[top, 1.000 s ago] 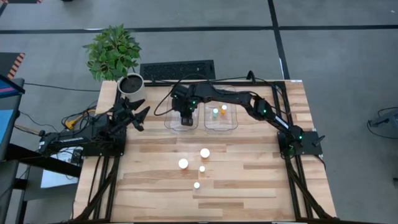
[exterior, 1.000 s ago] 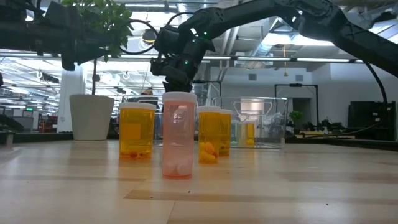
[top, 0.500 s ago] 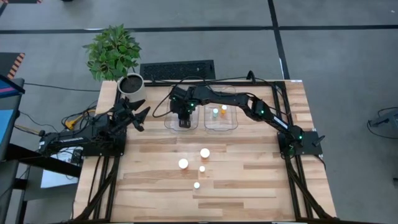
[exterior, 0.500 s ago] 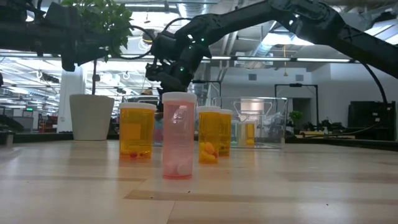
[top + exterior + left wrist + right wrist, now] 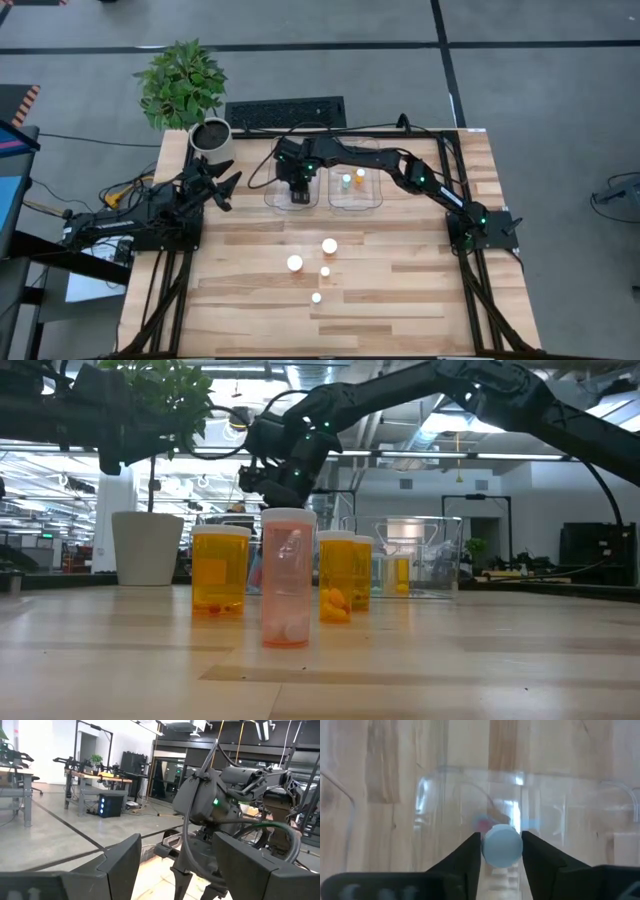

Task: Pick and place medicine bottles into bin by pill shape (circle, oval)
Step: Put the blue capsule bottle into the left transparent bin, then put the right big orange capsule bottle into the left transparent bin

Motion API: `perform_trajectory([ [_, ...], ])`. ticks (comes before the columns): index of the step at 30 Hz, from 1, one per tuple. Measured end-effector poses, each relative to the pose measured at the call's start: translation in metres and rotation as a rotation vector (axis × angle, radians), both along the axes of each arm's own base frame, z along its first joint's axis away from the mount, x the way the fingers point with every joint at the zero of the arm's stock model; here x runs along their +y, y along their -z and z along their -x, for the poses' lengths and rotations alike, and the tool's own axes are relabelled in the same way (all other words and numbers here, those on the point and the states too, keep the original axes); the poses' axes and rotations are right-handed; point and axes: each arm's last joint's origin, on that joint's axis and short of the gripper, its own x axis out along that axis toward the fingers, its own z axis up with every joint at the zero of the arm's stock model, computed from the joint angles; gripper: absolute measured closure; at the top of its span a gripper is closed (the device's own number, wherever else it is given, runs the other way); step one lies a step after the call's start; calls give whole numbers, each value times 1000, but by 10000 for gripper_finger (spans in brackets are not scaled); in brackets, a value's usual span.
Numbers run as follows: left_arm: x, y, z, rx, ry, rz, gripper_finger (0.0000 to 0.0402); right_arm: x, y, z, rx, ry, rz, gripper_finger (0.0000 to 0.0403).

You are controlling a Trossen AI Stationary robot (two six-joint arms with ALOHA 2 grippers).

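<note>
1. At nine o'clock on the table, my left gripper waits, fingers apart.
2. Over the left clear bin, one of two, my right gripper is clamped on a white-capped bottle, upright, cap toward my wrist camera; it has sunk slightly since half a second ago.
3. Four bottles stand mid-table; two more stand upright in the right bin.

Wooden table with four white-capped medicine bottles, two clear bins, white plant pot.
</note>
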Motion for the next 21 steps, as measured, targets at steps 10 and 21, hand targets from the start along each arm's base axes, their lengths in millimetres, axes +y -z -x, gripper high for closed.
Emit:
perform_trajectory([
  [10, 0, 1, 0, 5, 0, 1, 162, 4, 3, -1, 7, -9, -1, 222],
  [21, 0, 1, 0, 8, 0, 1, 162, 0, 5, 7, 80, -23, 1, 222],
])
